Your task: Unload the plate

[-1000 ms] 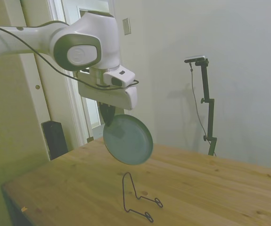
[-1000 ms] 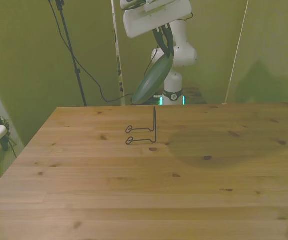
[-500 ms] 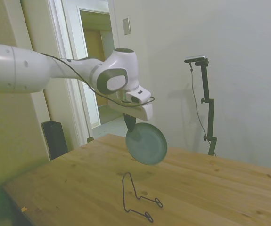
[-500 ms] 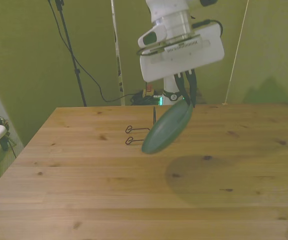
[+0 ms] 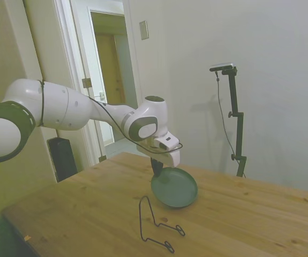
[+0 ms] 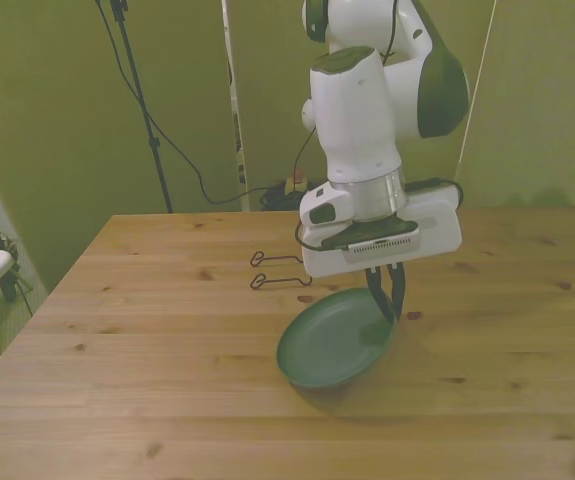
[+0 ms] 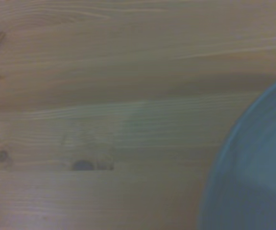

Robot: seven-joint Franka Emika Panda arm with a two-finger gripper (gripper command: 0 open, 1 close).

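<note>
Front view: claw (image 6: 387,300) clamped on plate (image 6: 329,348)

Plain wooden table (image 6: 117,390), light pine planks with dark knots scattered around. A thin black wire stand (image 5: 155,225) sits right on it, upright loop with two little feet sticking out toward the front view's left (image 6: 279,270). The plate (image 6: 332,345) is low over the boards just beside the stand, can't tell if it's touching.
</note>
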